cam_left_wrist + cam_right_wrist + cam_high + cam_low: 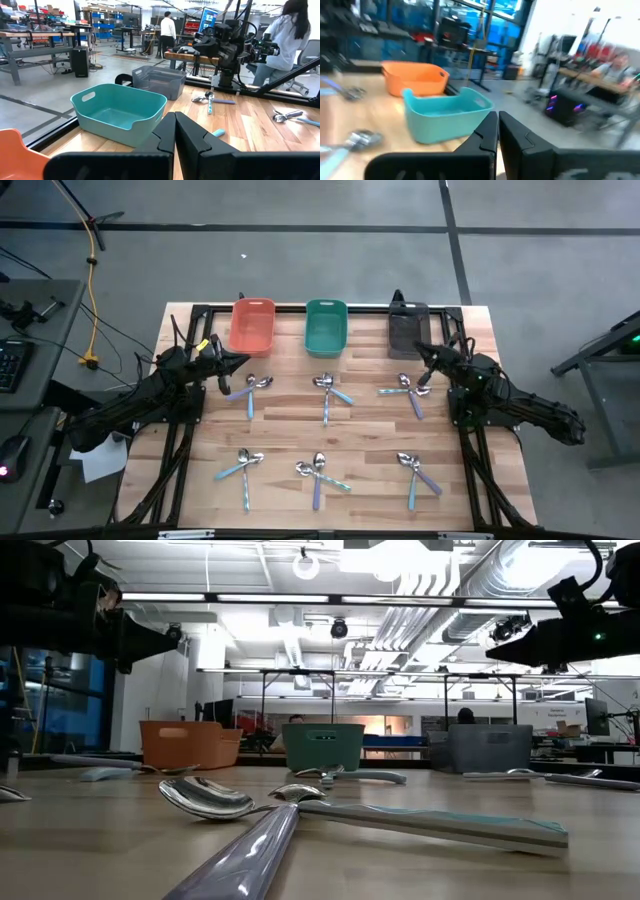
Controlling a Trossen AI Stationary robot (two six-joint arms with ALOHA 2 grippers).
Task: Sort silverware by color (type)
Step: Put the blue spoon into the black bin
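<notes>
The silverware lies on the wooden table in six small heaps of spoons with shiny bowls and purple, teal or light blue handles. Three heaps are in a far row [250,392], [328,390], [405,390] and three in a near row [243,468], [318,472], [415,472]. In the low view the closest spoons [300,815] rest flat with handles crossed. My left gripper [235,363] [175,132] hovers shut above the far left of the table. My right gripper [420,352] [497,132] hovers shut above the far right. Neither holds anything.
An orange bin [252,326], a teal bin [325,326] and a dark grey bin [407,330] stand side by side along the table's far edge. Bare wood lies between the two rows of heaps. People [290,35] stand in the room beyond the table.
</notes>
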